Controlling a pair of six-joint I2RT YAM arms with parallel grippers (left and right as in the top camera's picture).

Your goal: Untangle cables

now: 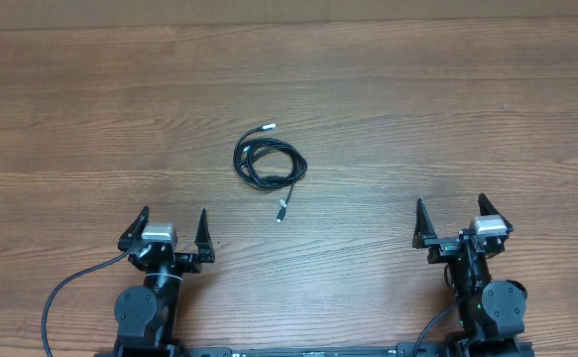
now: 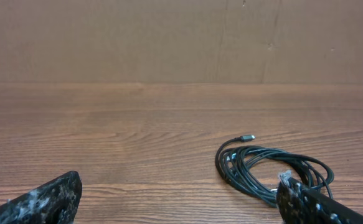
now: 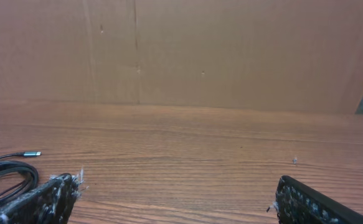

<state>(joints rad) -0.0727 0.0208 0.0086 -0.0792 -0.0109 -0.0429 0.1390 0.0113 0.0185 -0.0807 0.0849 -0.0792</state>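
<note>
The cables (image 1: 269, 165) are thin black cords coiled into one loose bundle on the wooden table, with one silver plug tip at the top and another trailing below toward the front. The bundle also shows in the left wrist view (image 2: 265, 168) at the right, partly behind my right finger, and at the left edge of the right wrist view (image 3: 4, 171). My left gripper (image 1: 170, 230) is open and empty, near the front edge, left of and in front of the bundle. My right gripper (image 1: 457, 220) is open and empty at the front right, well apart from the cables.
The wooden table (image 1: 417, 109) stretches bare to the back. A thicker black cord (image 1: 70, 288) runs from the left arm's base, and another (image 1: 432, 332) from the right base. A brown wall (image 3: 231, 50) stands behind the table.
</note>
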